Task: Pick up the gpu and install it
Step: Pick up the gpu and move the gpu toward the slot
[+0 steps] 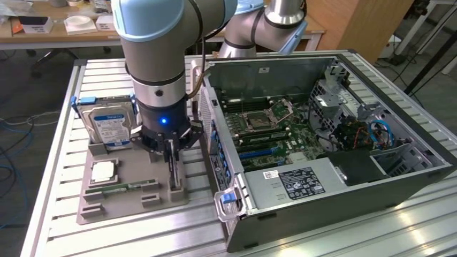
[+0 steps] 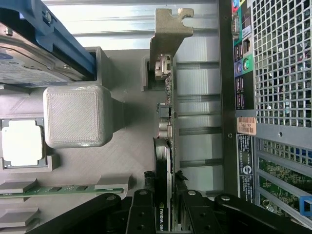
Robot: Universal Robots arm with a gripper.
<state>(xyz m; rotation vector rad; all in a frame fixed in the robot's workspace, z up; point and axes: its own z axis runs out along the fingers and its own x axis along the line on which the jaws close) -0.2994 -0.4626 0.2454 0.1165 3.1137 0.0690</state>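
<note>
End effector [image 2: 165, 194] clamps the upright gpu [image 2: 164, 153], whose black edge reads NVIDIA.

Slotted aluminium desk [image 1: 400, 227] on a dark grey floor [image 1: 32, 99] with blue cables [image 1: 14, 126]; pale wooden table [image 1: 43, 38] and brown wooden cabinet [image 1: 357, 27] behind.

Cam setup, 2 views. Exterior: fixed off-arm, high, angled down over the slatted table [image 1: 100, 75], mid range. The arm [image 1: 160, 53] stands at the table's far side, with the fixture tray [image 1: 136, 202] on the exterior view's left and the open PC case [image 1: 343, 211] on its right. Wrist: looks straight down past the gripper [image 2: 165, 187] onto the tray, very close (gpu [image 2: 165, 122] seen edge-on). Overlap between the 2: tray, hard drive [image 2: 29, 63], CPU [image 2: 22, 142], memory stick [image 2: 53, 190], gpu, and the case's rear I/O panel [image 2: 241, 58].
</note>
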